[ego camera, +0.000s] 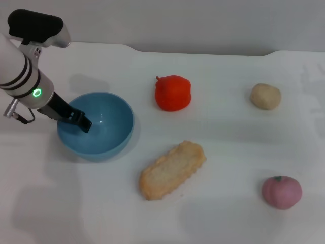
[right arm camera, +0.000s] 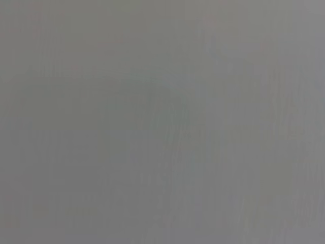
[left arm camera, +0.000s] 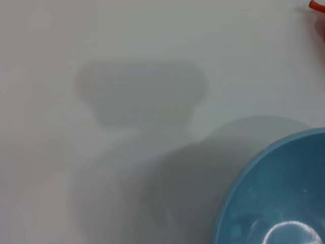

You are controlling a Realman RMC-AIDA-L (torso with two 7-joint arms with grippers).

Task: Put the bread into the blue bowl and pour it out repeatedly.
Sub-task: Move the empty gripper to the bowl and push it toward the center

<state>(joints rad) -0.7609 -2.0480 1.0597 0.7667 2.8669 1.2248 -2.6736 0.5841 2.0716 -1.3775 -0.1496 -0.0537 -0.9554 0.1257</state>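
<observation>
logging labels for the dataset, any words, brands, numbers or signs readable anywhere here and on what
None: no word, brand, number or sign can be read in any view.
The left arm carries only a lit green ring, a light and not text.
The blue bowl, the bread, the red pepper, the beige lump and the pink fruit are all plain.
The right wrist view shows only blank grey.

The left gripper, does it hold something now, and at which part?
It appears to hold the blue bowl: the left gripper sits at the rim nearest the left arm. Whether the fingers truly clamp it cannot be told. The bread lies free on the table.
</observation>
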